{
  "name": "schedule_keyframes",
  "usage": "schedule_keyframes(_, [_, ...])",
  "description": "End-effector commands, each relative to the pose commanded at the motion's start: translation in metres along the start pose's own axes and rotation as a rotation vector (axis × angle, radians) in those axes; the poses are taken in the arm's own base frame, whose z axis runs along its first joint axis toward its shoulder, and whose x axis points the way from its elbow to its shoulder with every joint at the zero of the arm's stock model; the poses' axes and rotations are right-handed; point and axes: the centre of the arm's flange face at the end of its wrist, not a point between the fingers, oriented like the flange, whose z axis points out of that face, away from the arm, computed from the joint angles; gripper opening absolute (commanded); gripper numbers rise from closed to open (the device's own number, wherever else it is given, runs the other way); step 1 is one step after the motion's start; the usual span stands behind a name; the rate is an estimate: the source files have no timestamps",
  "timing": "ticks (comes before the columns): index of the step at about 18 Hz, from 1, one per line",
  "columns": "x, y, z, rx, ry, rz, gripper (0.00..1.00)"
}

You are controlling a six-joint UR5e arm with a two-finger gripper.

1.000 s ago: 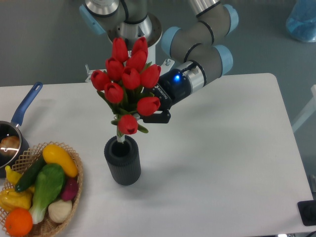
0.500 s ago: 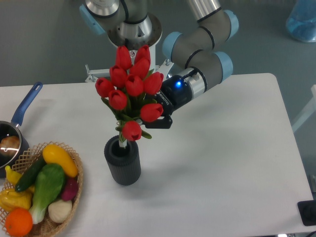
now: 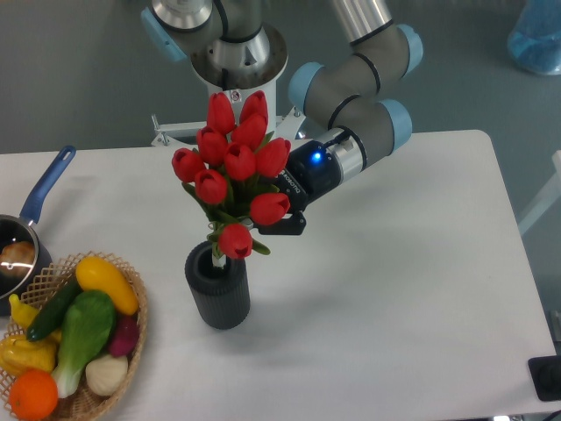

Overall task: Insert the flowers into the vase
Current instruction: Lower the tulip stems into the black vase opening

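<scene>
Sitting at the lower left corner of the frame, a woven basket (image 3: 131, 289) held vegetables: an orange, a yellow squash, a green one, a white bulb and others packed together. Just behind it at the left edge, a saucepan (image 3: 17, 254) with a blue handle rested on the white tabletop (image 3: 394, 289), its handle angled toward the upper right.

Right of the basket, left of the frame's centre, stood the vase (image 3: 218, 288), dark and ribbed, upright on the tabletop. The flowers (image 3: 235, 167) rose straight above it, a bunch of red tulip buds fanning out wider than the vase. Their stems ran down into the vase's mouth, and the lowest bud hung just above the rim, with green leaves spreading beside it.

Behind the bunch, toward the upper middle of the frame, the gripper (image 3: 279, 224) reached in from the right, with a blue light glowing on its wrist. Its black fingers (image 3: 287, 225) lay against the right side of the bunch at the level of the lower buds; the buds and leaves hid the tips, so I could not tell whether they clamped the stems or stood apart from them.

Farther back, the arm's grey and light blue joints climbed to its base at the top of the frame.
</scene>
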Motion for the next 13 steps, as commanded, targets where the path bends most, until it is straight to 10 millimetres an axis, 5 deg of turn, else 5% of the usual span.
schedule_keyframes(13, [-0.001, 0.018, 0.000, 0.000, 0.000, 0.006, 0.07])
